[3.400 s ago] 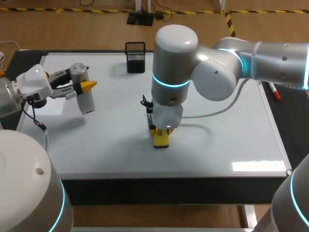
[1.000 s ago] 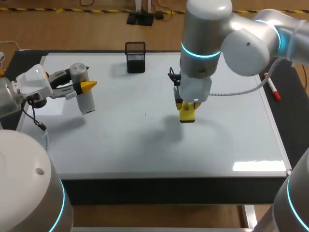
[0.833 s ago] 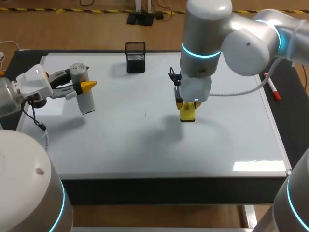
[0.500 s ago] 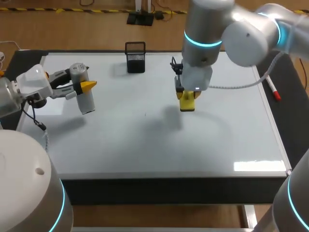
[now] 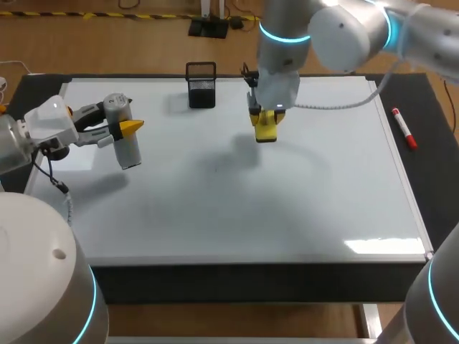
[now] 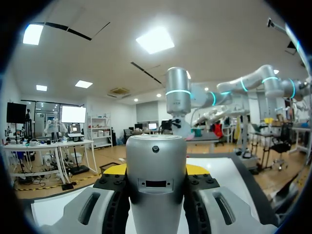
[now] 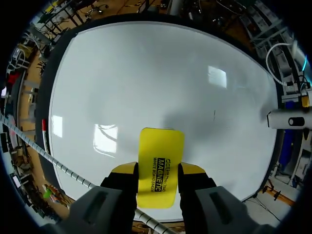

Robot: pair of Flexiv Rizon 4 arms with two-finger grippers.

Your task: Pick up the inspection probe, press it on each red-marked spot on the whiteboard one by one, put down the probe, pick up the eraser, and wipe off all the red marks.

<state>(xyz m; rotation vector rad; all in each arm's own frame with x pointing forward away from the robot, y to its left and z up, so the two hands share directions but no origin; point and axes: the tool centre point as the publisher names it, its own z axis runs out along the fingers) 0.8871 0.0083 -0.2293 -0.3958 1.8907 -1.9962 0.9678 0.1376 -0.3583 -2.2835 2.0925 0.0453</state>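
Looking at the upper middle, I see a black mesh holder [image 5: 201, 84] on the whiteboard [image 5: 251, 208], contents unclear. My right pincer [image 5: 264, 120] pinches the eraser [image 5: 266, 130] just right of it; my left pincer [image 5: 113, 130] clamps the inspection probe [image 5: 125, 143] at left.

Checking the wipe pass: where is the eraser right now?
In the head view, the eraser is clamped in the right gripper over the whiteboard's far middle, just right of the black mesh holder.

We are in a robotics lab: our silver-grey left arm [image 5: 36, 279] and right arm [image 5: 344, 32], ringed in glowing cyan, flank a flat white whiteboard [image 5: 237, 208].
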